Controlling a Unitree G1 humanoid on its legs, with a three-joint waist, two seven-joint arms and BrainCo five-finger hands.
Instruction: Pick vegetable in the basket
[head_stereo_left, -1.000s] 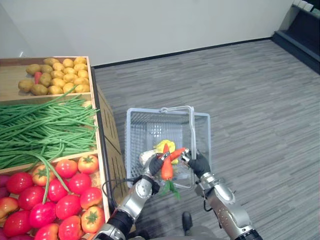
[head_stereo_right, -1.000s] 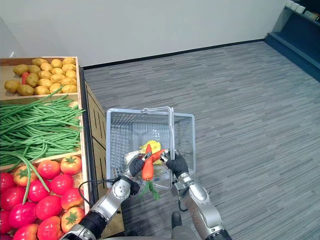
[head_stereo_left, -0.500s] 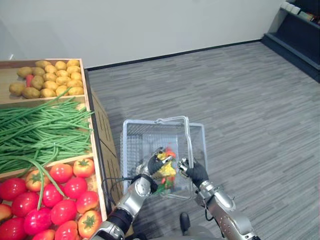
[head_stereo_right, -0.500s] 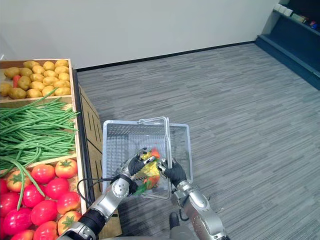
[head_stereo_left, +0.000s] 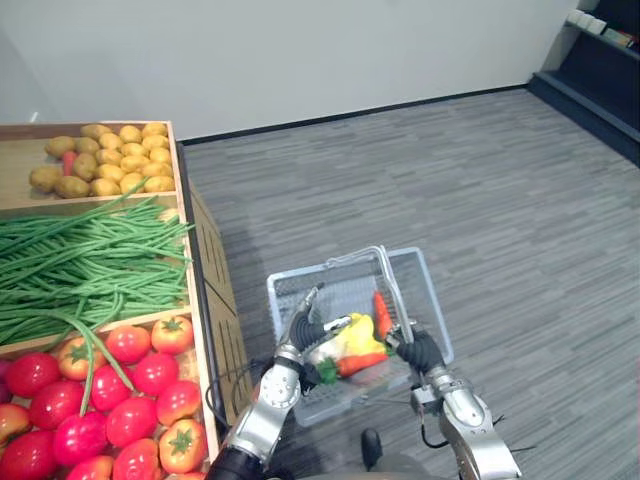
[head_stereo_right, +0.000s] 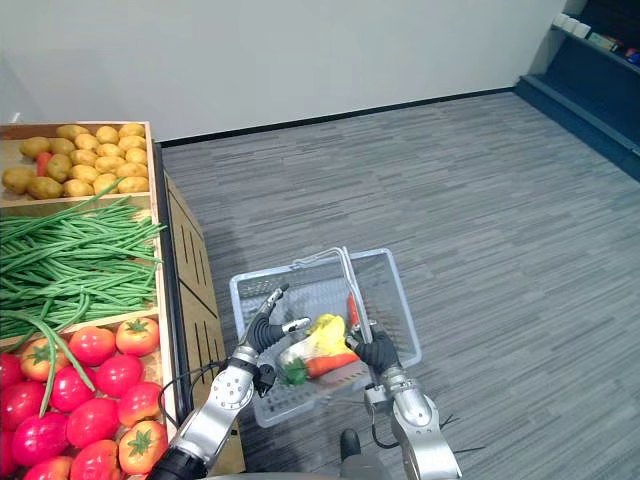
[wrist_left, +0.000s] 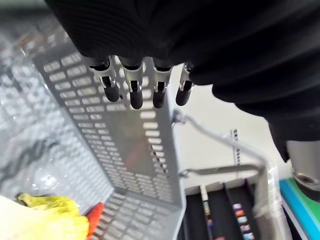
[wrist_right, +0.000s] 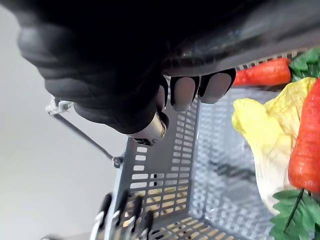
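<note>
Grey perforated plastic basket (head_stereo_left: 345, 288), at 6 o'clock in the head views. Inside it, a smooth orange carrot (head_stereo_left: 358, 362) lies with its long axis running from 8 to 2 o'clock, leafy green top toward 8 and tapered tip toward 2. A second carrot (head_stereo_left: 381, 315) lies nearly along 12–6, beside a crinkled yellow leafy vegetable (head_stereo_left: 357, 338). Left hand (head_stereo_left: 301, 330): fingers straight, holding nothing (at the basket's 9 o'clock wall). Right hand (head_stereo_left: 421, 352): fingers curled round the thin wire handle (head_stereo_left: 390, 280).
</note>
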